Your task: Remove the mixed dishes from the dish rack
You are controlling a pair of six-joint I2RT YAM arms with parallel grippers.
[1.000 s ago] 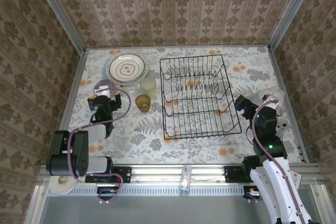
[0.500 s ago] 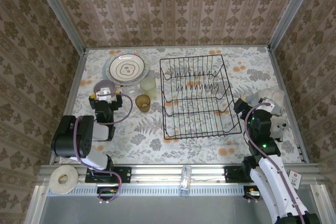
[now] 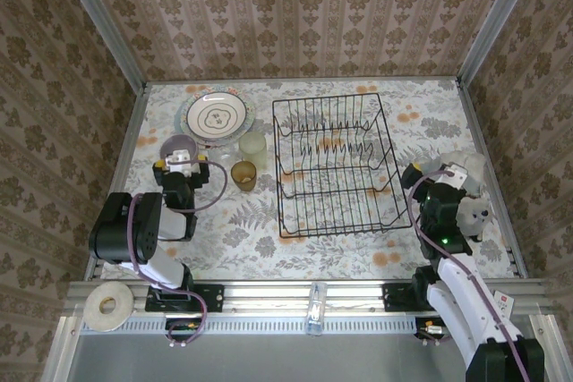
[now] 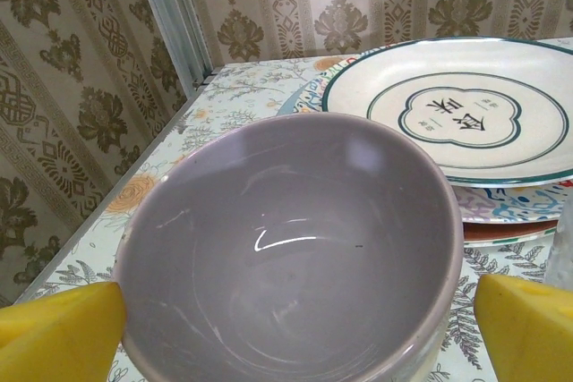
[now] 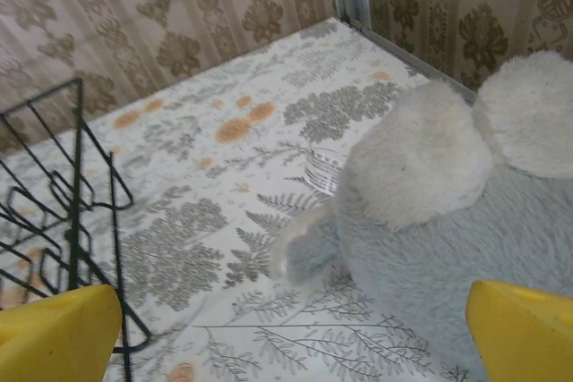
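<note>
The left gripper (image 4: 291,339) is released, with its jaws spread on either side of the lilac bowl (image 4: 286,221), left of the dish rack (image 3: 338,167). The stacked plates (image 4: 466,114) lie just beyond the bowl. The right gripper (image 5: 286,337) is released, near a grey plush toy (image 5: 430,212), right of the rack.

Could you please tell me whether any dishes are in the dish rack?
No, the dish rack has bare wires, with the flowered tablecloth visible through them.

Brown damask wallpaper walls (image 3: 295,6), metal corner posts (image 3: 98,24), floral tabletop (image 3: 251,230)
</note>
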